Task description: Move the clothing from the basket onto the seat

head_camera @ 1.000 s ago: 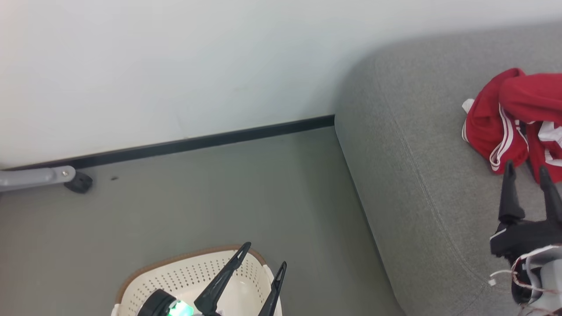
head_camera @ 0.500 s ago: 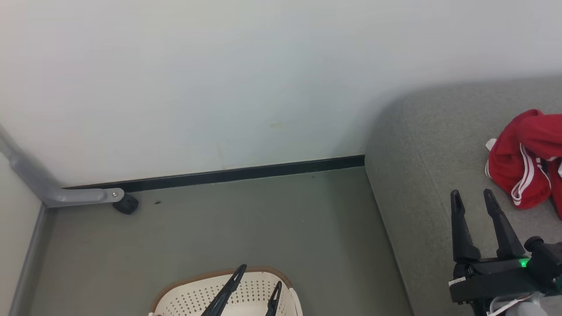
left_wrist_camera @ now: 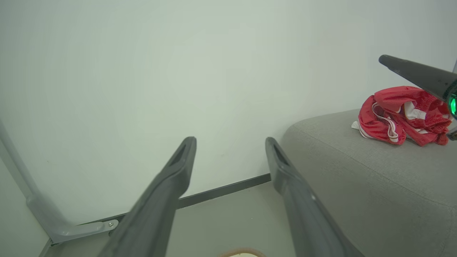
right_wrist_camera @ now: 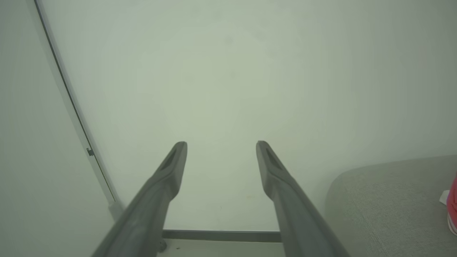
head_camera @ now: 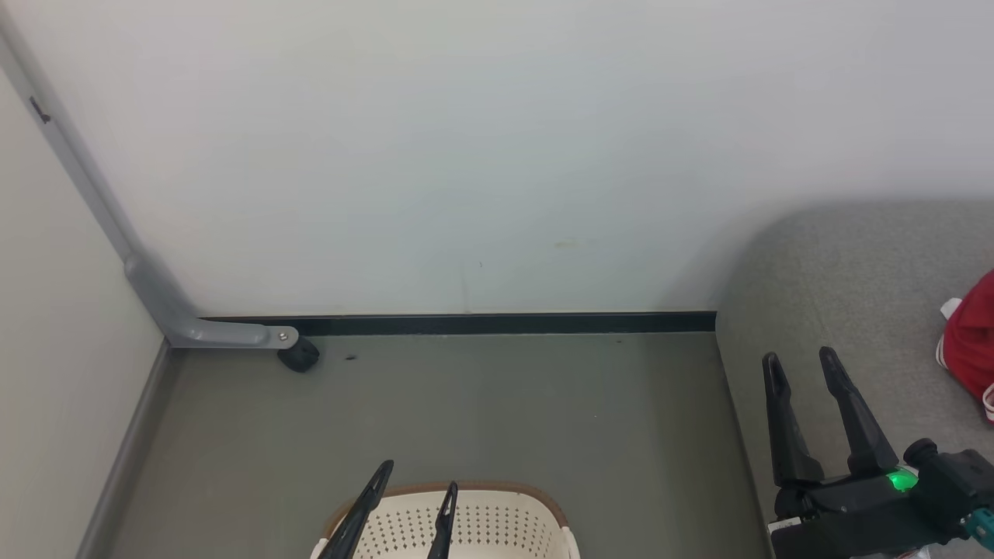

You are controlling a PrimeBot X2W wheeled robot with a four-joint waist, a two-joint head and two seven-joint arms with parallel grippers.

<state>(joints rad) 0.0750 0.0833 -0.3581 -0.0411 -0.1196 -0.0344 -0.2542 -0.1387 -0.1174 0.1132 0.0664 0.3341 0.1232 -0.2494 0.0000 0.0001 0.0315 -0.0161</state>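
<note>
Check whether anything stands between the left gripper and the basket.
Nothing visible does. In the head view the open left gripper hangs above the basket, with nothing between them. Most of the basket's inside lies out of frame, so its contents cannot be told.

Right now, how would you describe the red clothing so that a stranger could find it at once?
Find the large grey seat against the pale wall. On top, near its rounded end, lies a crumpled heap of clothing. Bright red fabric with thin white stripes sets it apart from the plain grey upholstery.
</note>
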